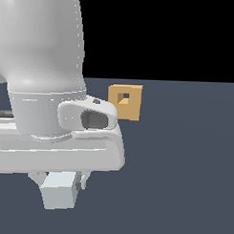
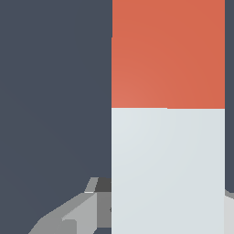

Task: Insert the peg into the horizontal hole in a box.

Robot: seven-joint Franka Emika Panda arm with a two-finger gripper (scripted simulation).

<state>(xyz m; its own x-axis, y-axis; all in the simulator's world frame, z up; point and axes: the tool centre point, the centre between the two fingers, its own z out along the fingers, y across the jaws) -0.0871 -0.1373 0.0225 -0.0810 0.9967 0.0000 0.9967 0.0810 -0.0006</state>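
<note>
Peg [image 2: 167,114] fills the wrist view, orange end ahead, pale end between the tool [image 1: 64,179] fingers; we judge it grasped. Box [image 1: 125,102] sits well apart on the bench [image 1: 184,164], hole [image 1: 123,97] dark and small. Risk: a tilted peg catches the hole's rim and shoves the box.

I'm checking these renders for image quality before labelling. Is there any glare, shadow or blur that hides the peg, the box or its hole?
Exterior view: flat, even light with no cast shadows; the box and its hole are crisp, but the arm covers most of the peg. Wrist view: the peg fills the frame, sharp-edged, no glare; the gripper shows only partly behind it.
</note>
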